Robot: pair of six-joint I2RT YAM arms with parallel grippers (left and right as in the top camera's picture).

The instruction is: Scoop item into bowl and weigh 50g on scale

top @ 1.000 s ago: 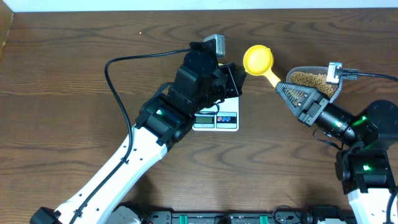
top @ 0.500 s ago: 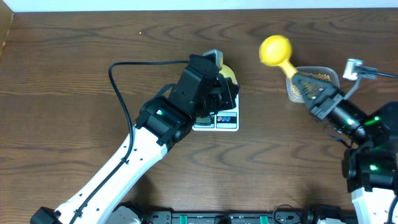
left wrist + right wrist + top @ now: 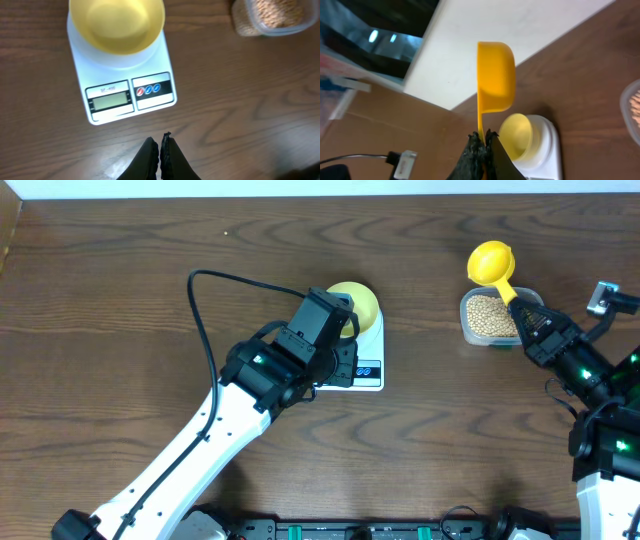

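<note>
Overhead: the scoop point(image 3: 490, 262) hangs at the far rim of the tub point(image 3: 466, 330), well apart from the bowl point(image 3: 358, 300). On that long carry you could spill beans point(image 3: 487, 313) onto the counter point(image 3: 120, 300). The tub holds beans; the scoop shows none.

Left wrist: the left fingers point(image 3: 152, 155) are closed on nothing, near the scale point(image 3: 100, 115). A nudge would skew your reading. The bowl sits on the scale, empty.

Right wrist: the right fingers point(image 3: 476, 150) clamp the scoop handle, and the scoop is held level.

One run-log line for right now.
left fingers: shut, empty, near scale | right fingers: shut on scoop handle | scoop: raised, by tub | bowl: empty, on scale | beans: in tub
</note>
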